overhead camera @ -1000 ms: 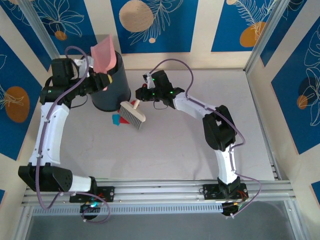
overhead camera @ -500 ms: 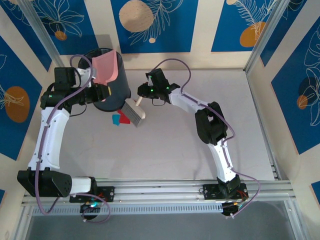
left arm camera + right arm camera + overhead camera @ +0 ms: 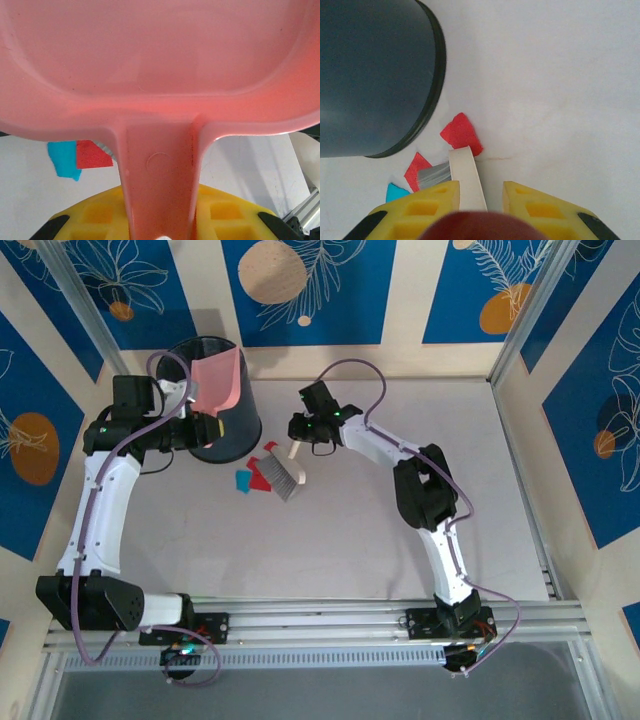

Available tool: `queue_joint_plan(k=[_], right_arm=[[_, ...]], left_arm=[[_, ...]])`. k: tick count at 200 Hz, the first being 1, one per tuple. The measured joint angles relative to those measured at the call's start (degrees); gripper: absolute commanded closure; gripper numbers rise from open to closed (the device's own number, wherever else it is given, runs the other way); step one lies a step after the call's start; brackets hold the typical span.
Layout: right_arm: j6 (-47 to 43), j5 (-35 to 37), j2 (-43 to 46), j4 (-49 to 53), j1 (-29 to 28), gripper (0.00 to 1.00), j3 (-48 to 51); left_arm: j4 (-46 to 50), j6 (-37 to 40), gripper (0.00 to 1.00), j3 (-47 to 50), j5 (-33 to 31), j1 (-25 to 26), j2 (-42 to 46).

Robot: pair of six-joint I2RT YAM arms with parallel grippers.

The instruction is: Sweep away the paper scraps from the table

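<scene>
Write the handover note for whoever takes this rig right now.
Left gripper: shut on the pink dustpan handle, pan held up at the rim of the dark bin.
Right gripper: shut on the brush handle, brush head low over the table beside the bin.
Paper scraps: two red and one cyan lie by the bristles.
Done: pan looks empty.
Left: bring the pan down, sweep these scraps in, tip them into the bin.

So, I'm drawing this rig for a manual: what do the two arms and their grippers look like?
The left arm and right arm have white links with black joints, a lilac cable looping along each, and green lights at the right wrist. Their fingers are yellow, with square recesses.
</scene>
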State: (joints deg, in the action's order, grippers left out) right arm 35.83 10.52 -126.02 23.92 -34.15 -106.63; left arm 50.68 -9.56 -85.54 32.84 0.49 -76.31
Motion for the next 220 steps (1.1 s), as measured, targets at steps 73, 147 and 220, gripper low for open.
queue_joint_plan(k=[73,147,220], right_arm=[[-1.5,10.1,13.3,3.0,2.0,1.0,12.2],[0.7,1.1,20.2,-8.6,5.0,1.0,18.5],[9.7,-4.7,4.6,-10.5,6.4,1.0,3.5]], left_arm=[[0.0,1.1,1.0,0.0,0.8,0.0,-0.3],[0.9,1.2,1.0,0.0,0.8,0.2,-0.7],[1.1,1.2,1.0,0.0,1.2,0.3,-0.7]])
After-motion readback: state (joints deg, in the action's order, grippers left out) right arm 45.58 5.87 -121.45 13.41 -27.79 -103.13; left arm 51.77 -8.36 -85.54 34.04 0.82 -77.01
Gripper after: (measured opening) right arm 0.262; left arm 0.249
